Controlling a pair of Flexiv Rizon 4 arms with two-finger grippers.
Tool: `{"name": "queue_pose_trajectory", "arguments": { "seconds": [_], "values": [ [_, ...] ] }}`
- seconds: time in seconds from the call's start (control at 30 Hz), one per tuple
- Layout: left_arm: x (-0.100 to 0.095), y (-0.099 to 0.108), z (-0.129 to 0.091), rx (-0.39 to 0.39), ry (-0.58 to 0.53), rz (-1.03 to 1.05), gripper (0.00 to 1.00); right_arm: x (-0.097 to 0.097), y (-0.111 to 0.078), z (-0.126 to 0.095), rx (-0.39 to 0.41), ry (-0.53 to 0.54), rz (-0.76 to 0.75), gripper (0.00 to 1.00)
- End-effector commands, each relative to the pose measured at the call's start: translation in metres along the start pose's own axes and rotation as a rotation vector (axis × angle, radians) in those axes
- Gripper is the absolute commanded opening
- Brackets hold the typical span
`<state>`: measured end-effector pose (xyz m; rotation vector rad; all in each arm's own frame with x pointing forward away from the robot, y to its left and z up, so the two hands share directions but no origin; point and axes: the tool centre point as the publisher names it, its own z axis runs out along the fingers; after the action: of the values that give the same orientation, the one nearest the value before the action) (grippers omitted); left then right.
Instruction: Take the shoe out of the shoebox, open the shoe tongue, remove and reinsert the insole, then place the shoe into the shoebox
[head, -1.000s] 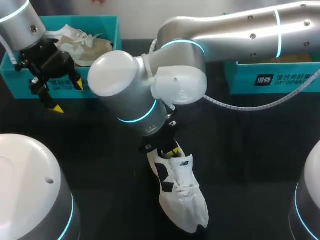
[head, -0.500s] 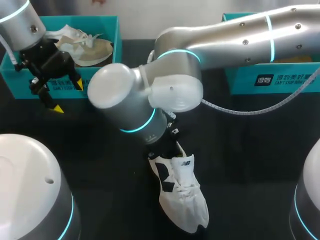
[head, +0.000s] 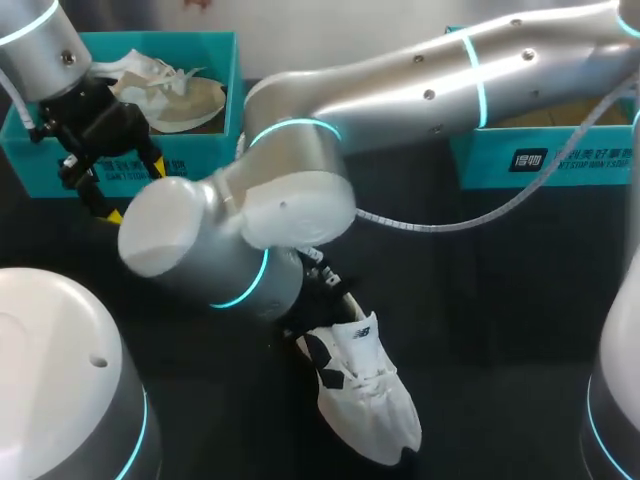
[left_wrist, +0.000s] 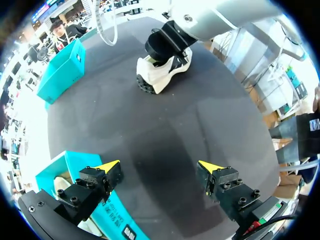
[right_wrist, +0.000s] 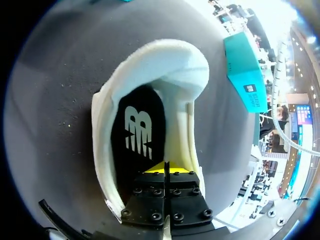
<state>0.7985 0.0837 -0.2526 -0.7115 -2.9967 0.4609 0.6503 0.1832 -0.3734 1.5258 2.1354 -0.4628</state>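
Shoe (head: 365, 400) diagonal, toe prob. near-right.

The right arm (head: 420, 90) stretches in from the table's far right corner past its middle, wrist bent downward, the right gripper (right_wrist: 166, 167) with its yellow tips pressed together. The left arm (head: 40, 50) hangs over the far left corner, the left gripper (left_wrist: 160, 166) spread wide

shoe (head: 366, 398) heel hidden, behind right arm (head: 292, 190)
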Motion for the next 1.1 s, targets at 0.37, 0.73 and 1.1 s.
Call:
{"name": "queue_pose_trajectory", "arguments": {
  "seconds": [0.37,0.73,1.1],
  "values": [
    [0.001,0.0,0.0,-0.003,-0.001,0.0,1.0,-0.008,0.007,0.037,-0.067,0.061,-0.015,0.0],
    [0.001,0.0,0.0,-0.003,-0.001,0.0,1.0,0.0,0.009,0.048,-0.092,0.238,-0.048,0.0],
    [0.001,0.0,0.0,-0.003,-0.001,0.0,1.0,-0.003,0.018,0.012,-0.131,0.33,-0.119,0.0]
  ]
}}
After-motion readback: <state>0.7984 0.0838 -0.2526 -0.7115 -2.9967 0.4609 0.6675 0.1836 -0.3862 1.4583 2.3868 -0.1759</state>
